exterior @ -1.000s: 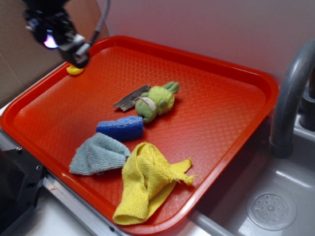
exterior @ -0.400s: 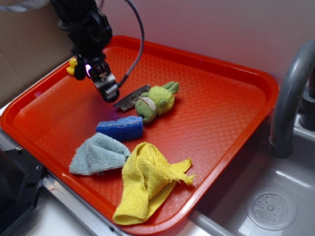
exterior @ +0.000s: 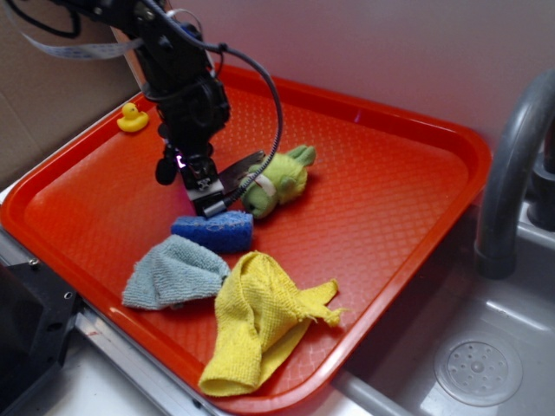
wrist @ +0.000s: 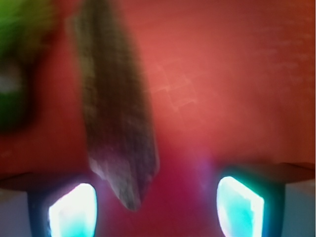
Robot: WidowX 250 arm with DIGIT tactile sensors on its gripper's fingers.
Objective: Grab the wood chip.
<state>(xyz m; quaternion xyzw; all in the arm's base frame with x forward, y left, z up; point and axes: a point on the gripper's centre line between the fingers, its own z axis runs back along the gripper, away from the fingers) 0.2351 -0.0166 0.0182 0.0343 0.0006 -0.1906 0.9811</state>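
The flat grey-brown weathered wood sliver [wrist: 116,113] lies on the red plastic tray [exterior: 390,208] beside the green plush toy [exterior: 276,180]. My claw [exterior: 206,201] has swung down over its end, jaws wide, nothing gripped.

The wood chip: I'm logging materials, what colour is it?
Grey-brown, with streaky grain, on the wood chip; the wrist view shows it best.

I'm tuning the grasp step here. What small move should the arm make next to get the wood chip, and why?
Probably a small sideways shift to centre the tool over the wood chip, then descend. In the wrist view the open fingers straddle bare tray more than wood: the chip's tip sits close to one finger, off-centre. The green plush toy lies right beside the chip, so keep the correction slight.
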